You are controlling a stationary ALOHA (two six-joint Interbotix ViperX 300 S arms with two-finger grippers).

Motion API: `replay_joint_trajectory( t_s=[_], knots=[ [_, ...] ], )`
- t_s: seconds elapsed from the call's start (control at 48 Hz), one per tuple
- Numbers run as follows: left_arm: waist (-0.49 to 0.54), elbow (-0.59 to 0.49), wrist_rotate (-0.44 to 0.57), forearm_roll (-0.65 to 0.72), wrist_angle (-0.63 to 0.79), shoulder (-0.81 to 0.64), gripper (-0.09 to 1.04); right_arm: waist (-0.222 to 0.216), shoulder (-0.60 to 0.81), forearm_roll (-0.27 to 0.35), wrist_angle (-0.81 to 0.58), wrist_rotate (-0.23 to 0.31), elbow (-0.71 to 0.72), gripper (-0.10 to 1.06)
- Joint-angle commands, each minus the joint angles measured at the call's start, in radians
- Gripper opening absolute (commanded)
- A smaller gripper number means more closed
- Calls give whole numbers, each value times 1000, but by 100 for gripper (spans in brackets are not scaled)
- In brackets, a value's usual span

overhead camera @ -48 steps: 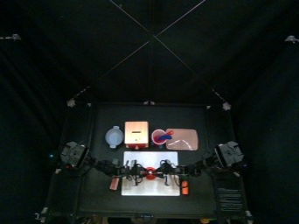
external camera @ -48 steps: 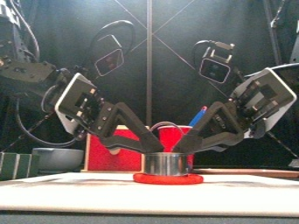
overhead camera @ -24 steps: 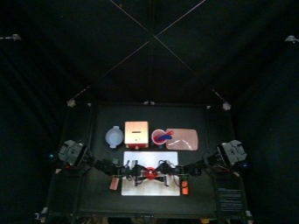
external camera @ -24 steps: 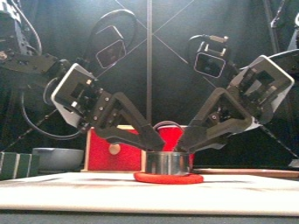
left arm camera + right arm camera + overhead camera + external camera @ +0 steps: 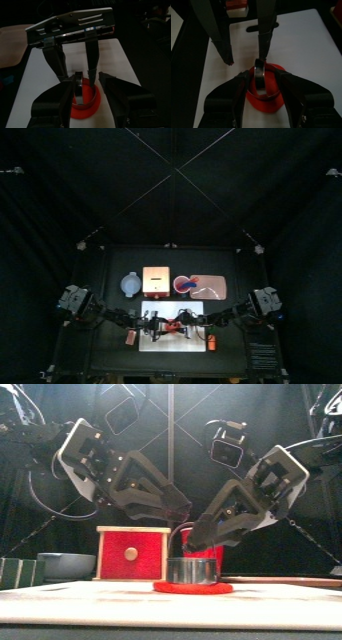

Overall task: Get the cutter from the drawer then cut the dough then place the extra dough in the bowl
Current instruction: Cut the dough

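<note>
Metal cutter [image 5: 194, 570] on red dough [image 5: 191, 588], on white board [image 5: 80, 596] by front edge of desk [image 5: 134, 258]; left end effector [image 5: 88, 77] and right end effector [image 5: 261, 74] spread above it. Probably best to press down evenly, level.

Left arm [image 5: 96, 466]: slants down from my left; left gripper [image 5: 185, 536] points down and inward, jaws apart.
Right arm [image 5: 274, 484]: slants down from my right; right gripper [image 5: 201, 544] nearly meets the left.

The white cutting board [image 5: 174, 344] lies near the surface's [image 5: 241, 290] front; at its 1 o'clock a pink tray [image 5: 215, 286] lies right of a red cup [image 5: 186, 283].
</note>
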Motion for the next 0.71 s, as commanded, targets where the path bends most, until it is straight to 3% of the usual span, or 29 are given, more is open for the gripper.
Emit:
replay_joint_trajectory(
  t_s=[0.021,0.229,0.479,0.708],
  knots=[
    [3,8,8,-11,-5,-40,80,-11,-64,-14,15,2,-8,82],
    [3,44,6,-15,-5,-44,74,-21,-118,-26,146,9,-26,82],
    [11,49,11,-43,-17,9,58,-58,-161,-31,413,5,-100,82],
    [25,38,12,-52,-17,72,52,-74,-164,-87,597,15,-179,82]
  ],
)
